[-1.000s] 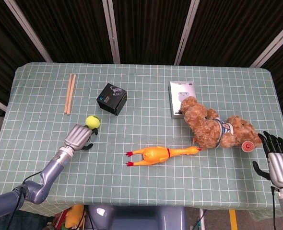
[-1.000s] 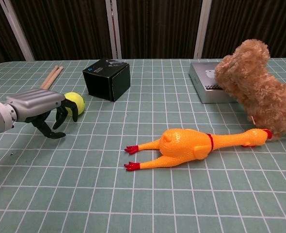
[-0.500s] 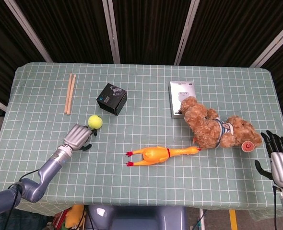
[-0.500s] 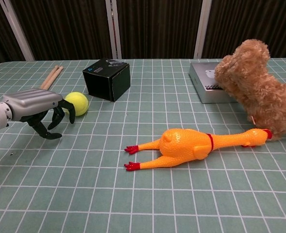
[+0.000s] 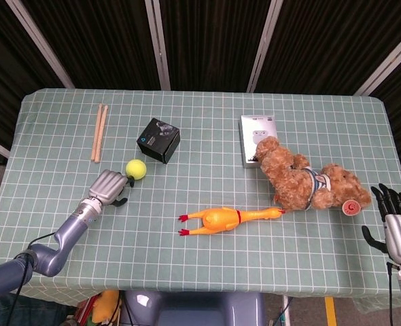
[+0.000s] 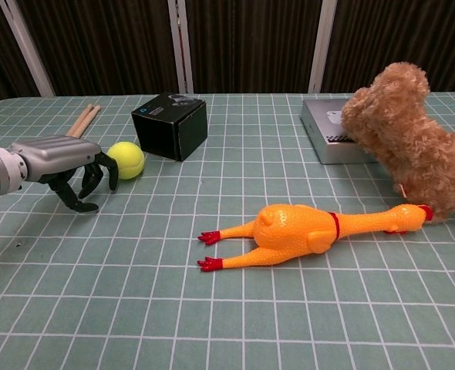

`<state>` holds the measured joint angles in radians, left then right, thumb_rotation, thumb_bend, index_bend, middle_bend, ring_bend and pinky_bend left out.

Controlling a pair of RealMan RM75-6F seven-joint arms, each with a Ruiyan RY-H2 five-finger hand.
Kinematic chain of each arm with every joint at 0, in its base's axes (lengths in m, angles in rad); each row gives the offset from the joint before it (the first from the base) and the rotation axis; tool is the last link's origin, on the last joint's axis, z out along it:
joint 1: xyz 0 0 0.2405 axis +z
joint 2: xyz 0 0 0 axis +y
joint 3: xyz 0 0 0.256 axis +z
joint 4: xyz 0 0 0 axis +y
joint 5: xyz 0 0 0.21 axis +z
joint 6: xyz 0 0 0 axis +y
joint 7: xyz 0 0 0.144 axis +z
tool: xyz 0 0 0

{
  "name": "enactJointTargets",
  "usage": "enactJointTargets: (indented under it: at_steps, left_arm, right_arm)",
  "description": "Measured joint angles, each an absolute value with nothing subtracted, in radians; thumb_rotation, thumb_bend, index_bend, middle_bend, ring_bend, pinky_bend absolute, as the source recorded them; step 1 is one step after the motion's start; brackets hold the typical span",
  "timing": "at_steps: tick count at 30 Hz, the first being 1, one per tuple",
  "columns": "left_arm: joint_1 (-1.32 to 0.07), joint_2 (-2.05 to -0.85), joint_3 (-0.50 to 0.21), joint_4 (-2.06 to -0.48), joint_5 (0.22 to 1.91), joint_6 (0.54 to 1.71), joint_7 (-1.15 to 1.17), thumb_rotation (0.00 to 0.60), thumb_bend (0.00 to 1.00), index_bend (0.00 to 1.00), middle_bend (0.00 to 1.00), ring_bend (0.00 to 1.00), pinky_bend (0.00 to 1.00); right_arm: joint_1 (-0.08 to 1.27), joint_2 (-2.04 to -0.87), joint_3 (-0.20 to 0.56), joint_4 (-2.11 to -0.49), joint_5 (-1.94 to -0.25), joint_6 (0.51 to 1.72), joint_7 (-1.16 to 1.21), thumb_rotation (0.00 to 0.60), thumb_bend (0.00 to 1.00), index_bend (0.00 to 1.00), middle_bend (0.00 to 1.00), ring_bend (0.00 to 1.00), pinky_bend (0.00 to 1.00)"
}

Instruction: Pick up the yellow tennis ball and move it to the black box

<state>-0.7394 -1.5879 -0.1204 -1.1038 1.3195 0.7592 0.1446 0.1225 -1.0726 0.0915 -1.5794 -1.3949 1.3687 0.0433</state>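
Note:
The yellow tennis ball [image 5: 136, 168] [image 6: 126, 159] lies on the checked cloth just in front of the black box [image 5: 158, 140] [image 6: 170, 126], a small gap between them. My left hand [image 5: 109, 186] [image 6: 65, 169] sits on the ball's near-left side, fingers curled downward and apart, the fingertips at or just short of the ball, gripping nothing. My right hand [image 5: 395, 227] stays at the table's right edge in the head view, fingers spread, holding nothing; the chest view does not show it.
A rubber chicken [image 5: 228, 219] [image 6: 305, 230] lies mid-table. A brown teddy bear [image 5: 306, 179] [image 6: 409, 142] rests to the right against a grey box [image 5: 255, 138] [image 6: 331, 139]. Two wooden sticks [image 5: 99, 132] [image 6: 82, 121] lie at the far left.
The ball has rolled a little farther toward the black box. My left hand has followed it up the table, staying behind it. The right hand barely moved.

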Motion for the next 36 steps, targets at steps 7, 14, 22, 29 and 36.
enactJointTargets:
  at_steps: [7, 14, 22, 29, 36]
  left_arm:
    - [-0.789, -1.629, -0.134, -1.015, 1.319, 0.722, 0.116, 0.6, 0.25, 0.39, 0.64, 0.46, 0.65]
    - [-0.831, -1.65, -0.145, -0.956, 1.336, 0.701, 0.05, 0.6, 0.25, 0.37, 0.6, 0.45, 0.64]
    - [-0.869, -1.673, -0.146, -0.89, 1.377, 0.704, -0.048, 0.6, 0.25, 0.37, 0.58, 0.44, 0.6]
    - [-0.903, -1.695, -0.137, -0.813, 1.405, 0.687, -0.123, 0.6, 0.25, 0.37, 0.56, 0.43, 0.56]
    - [-0.94, -1.719, -0.12, -0.742, 1.428, 0.65, -0.185, 0.6, 0.25, 0.37, 0.54, 0.42, 0.38]
  right_arm:
    - [0.129, -1.077, 0.094, -1.574, -1.382, 1.352, 0.037, 0.6, 0.4, 0.0, 0.0, 0.0, 0.0]
    - [0.132, -1.08, 0.102, -1.569, -1.361, 1.343, 0.031, 0.6, 0.4, 0.0, 0.0, 0.0, 0.0]
    - [0.136, -1.081, 0.107, -1.565, -1.344, 1.332, 0.025, 0.6, 0.4, 0.0, 0.0, 0.0, 0.0]
    - [0.136, -1.08, 0.114, -1.561, -1.333, 1.333, 0.028, 0.6, 0.4, 0.0, 0.0, 0.0, 0.0]
    - [0.132, -1.076, 0.118, -1.561, -1.33, 1.34, 0.032, 0.6, 0.4, 0.0, 0.0, 0.0, 0.0]
